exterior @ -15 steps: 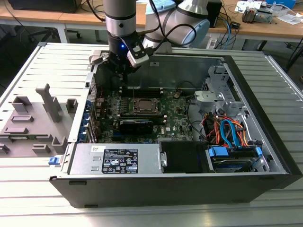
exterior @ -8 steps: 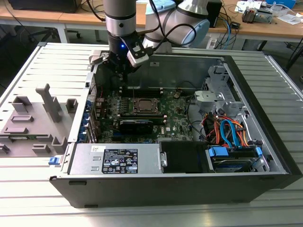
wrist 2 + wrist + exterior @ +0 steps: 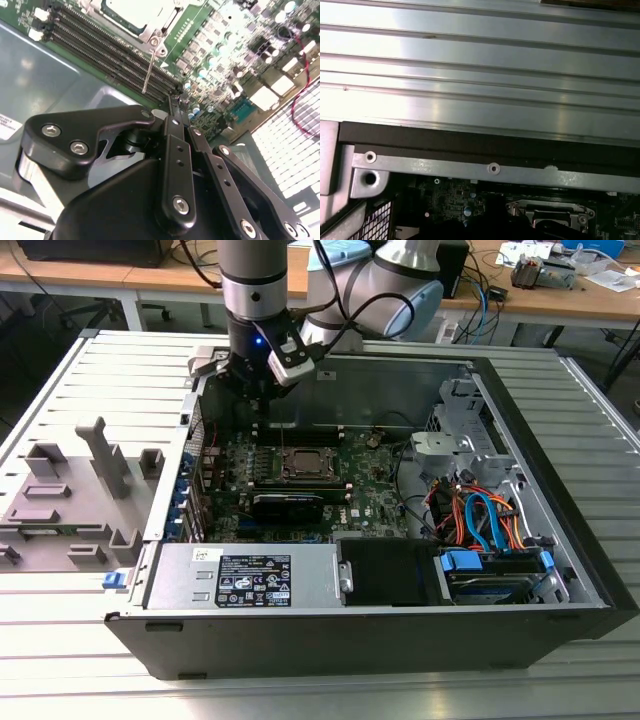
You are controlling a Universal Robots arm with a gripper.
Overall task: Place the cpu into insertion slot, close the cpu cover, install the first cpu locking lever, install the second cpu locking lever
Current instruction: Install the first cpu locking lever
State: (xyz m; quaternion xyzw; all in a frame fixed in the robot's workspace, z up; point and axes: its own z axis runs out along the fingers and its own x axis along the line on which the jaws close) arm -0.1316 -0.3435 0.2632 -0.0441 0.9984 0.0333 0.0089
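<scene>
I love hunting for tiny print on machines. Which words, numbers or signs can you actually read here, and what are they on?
No text can be read here.
Large label on the silver box at the case's front: rows of print and symbols, too small to read.
Small white sticker beside it: too small.
Label corner on the grey metal, second wrist view: blurred.
Green board markings: too small.

A ribbed grey metal tabletop (image 3: 80,375) of long parallel slats fills the exterior view, running out toward 9 and 3 o'clock and catching soft overhead light. At 12 o'clock, wooden benches (image 3: 560,302) span the back, cluttered with cables and small boxes at 1 o'clock. Beneath them, at 11 o'clock, dark floor (image 3: 40,315) shows between pale bench legs (image 3: 133,310).
</scene>
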